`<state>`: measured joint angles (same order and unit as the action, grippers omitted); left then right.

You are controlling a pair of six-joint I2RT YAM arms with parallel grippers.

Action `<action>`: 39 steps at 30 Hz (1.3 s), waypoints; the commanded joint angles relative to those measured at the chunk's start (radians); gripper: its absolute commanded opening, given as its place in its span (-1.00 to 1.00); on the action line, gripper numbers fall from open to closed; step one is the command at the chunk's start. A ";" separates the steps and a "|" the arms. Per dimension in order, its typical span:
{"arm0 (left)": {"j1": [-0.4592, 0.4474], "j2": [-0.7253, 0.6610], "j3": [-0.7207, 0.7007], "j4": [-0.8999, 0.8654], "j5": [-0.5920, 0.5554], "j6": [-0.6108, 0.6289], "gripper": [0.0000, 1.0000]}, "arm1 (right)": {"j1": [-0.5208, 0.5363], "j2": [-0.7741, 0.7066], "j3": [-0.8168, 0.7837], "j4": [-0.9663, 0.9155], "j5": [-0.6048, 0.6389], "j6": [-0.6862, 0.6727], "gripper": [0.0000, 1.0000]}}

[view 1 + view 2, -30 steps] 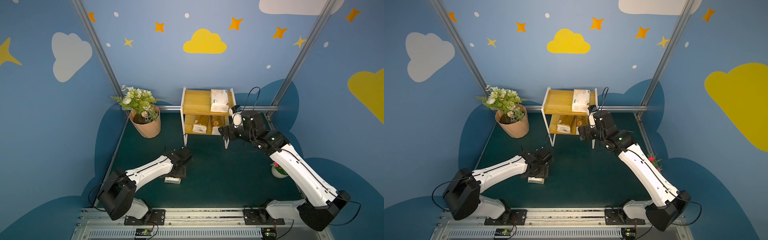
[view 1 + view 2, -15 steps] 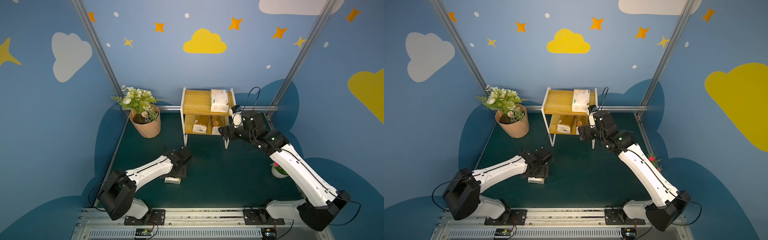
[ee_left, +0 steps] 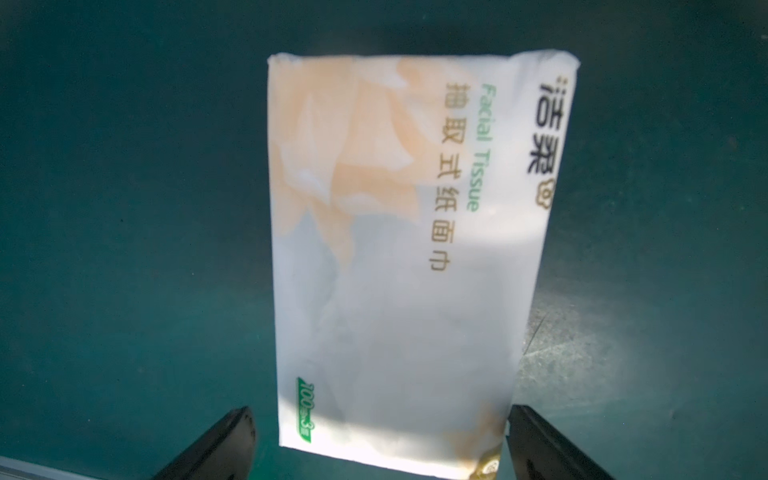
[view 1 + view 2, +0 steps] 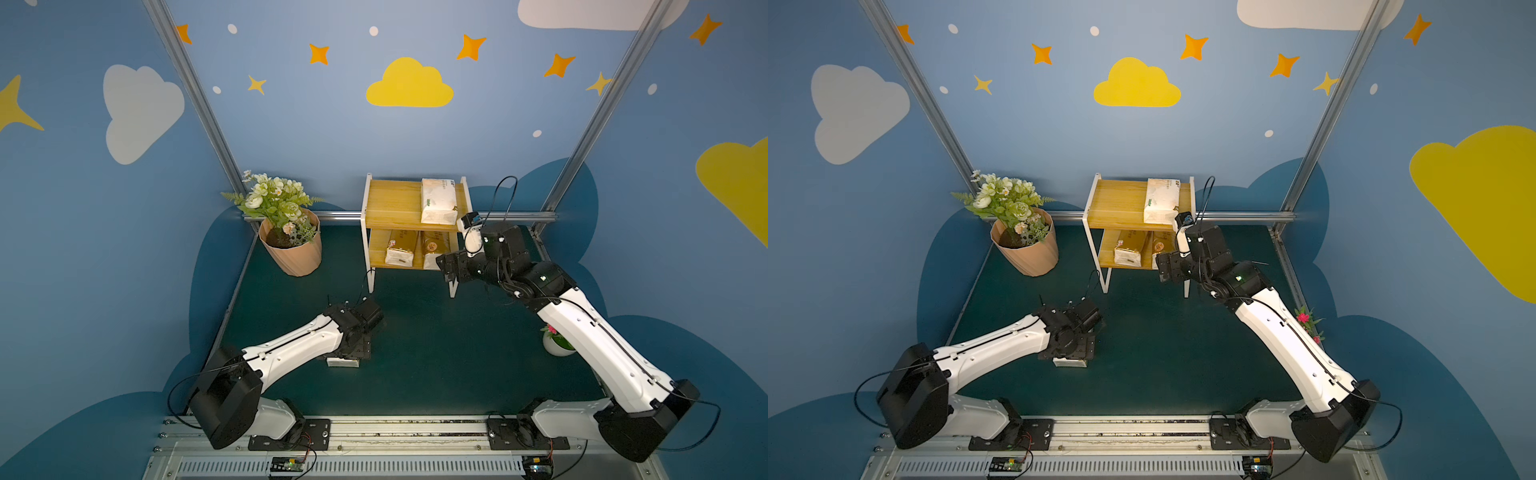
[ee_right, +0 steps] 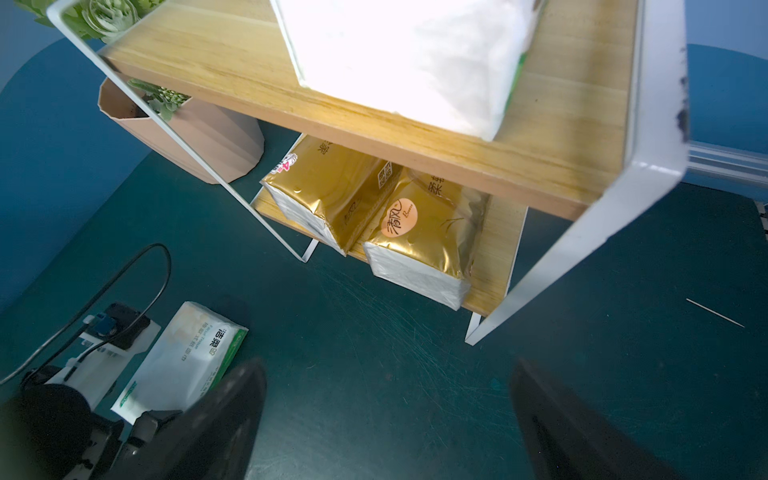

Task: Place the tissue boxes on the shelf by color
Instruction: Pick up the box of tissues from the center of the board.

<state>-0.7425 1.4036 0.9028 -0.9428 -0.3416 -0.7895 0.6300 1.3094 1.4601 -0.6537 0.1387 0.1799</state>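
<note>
Left claw point(image 3: 380, 411), right claw point(image 5: 388, 368): both agape (left downward)

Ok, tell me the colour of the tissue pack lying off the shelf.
The tissue pack is cream-white with peach print and green lettering; clearest in the left wrist view.

Cream-white pack point(image 3: 399, 257) on the surface point(image 3: 124, 249) read "洁柔" in black, "Facial Tissue" in green, "抽取式纸面巾" in gold, and "100" in a green badge. Gold pack point(image 5: 419, 237) on the shelf point(image 5: 494, 257), lower board, bore a round emblem reading "清风". The neighbouring gold pack point(image 5: 328, 195) showed a red "4"; its other print was unreadable.
</note>
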 commanded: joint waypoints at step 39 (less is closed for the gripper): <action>0.054 0.010 -0.049 0.031 0.013 0.040 1.00 | -0.004 -0.006 -0.004 0.024 0.019 0.013 0.96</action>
<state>-0.6971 1.4261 0.8360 -0.8753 -0.3073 -0.7589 0.6300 1.3094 1.4601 -0.6525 0.1429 0.1818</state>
